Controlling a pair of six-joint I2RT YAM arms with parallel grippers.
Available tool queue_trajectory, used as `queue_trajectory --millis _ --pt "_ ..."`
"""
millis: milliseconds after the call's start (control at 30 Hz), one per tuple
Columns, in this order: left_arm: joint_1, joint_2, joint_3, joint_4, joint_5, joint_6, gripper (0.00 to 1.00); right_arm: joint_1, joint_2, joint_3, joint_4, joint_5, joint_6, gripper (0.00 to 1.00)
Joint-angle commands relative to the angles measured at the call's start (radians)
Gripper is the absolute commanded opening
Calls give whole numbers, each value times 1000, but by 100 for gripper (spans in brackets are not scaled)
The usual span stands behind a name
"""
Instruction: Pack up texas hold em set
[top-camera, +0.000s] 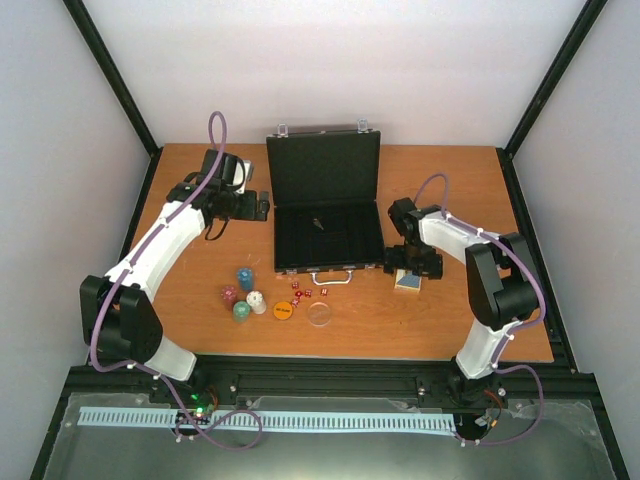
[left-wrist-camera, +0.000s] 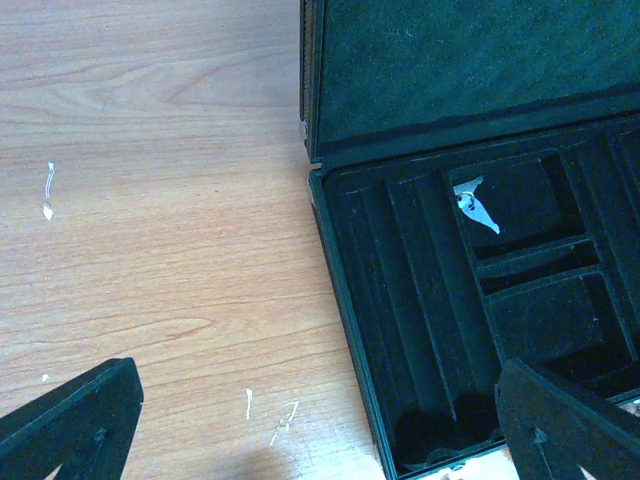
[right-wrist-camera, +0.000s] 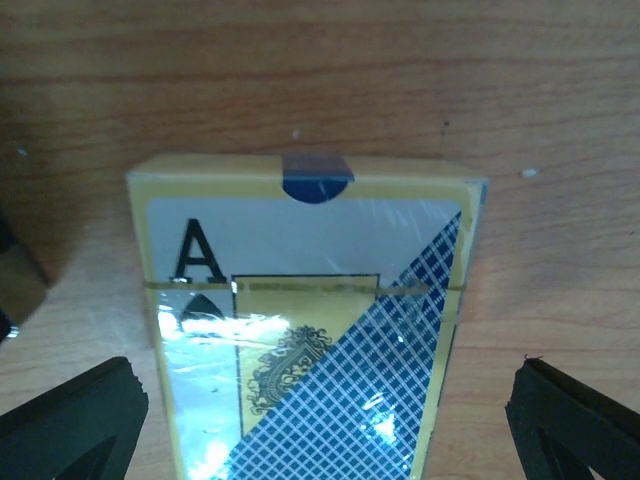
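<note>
The black briefcase (top-camera: 326, 215) lies open at the table's middle, its lid upright and its felt tray (left-wrist-camera: 470, 290) holding only a small silver item (left-wrist-camera: 476, 204). My left gripper (top-camera: 255, 208) hangs open at the case's left edge, its fingers (left-wrist-camera: 70, 415) straddling that edge. My right gripper (top-camera: 408, 266) stands open over the blue-yellow card deck (right-wrist-camera: 305, 320), which lies flat on the table between the fingers (right-wrist-camera: 575, 425), untouched. Chip stacks (top-camera: 243, 295), red dice (top-camera: 303, 293), an orange disc (top-camera: 282, 310) and a clear disc (top-camera: 320, 314) sit in front of the case.
The wooden table (top-camera: 200, 330) ends at a black rail along the near side. White walls and black frame posts close in the back and both sides. Bare wood lies left of the case (left-wrist-camera: 150, 200).
</note>
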Motion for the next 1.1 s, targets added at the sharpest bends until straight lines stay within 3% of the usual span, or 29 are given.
queue_trajectory --millis 0,300,467,633,833,933,1067 --pt "-3 -25 -6 -10 -4 8 100 2 5 -36 34 1 -3 100" --pt "-3 -28 -6 -12 -18 11 100 -4 5 -113 149 -28 -68 99" --pt "-3 -33 -13 -12 -26 8 100 -10 7 -140 178 -24 -91 86" --pt "-3 -36 -21 -11 -39 8 100 -11 7 -166 179 -15 -93 81" --pt "-3 -36 -25 -11 -48 6 100 -13 1 -182 162 29 -77 65" --pt "-4 -35 -24 -10 -50 7 100 -23 0 -170 143 57 -60 51" --pt "-3 -36 -22 -13 -53 12 100 -36 -19 -127 86 118 -26 48"
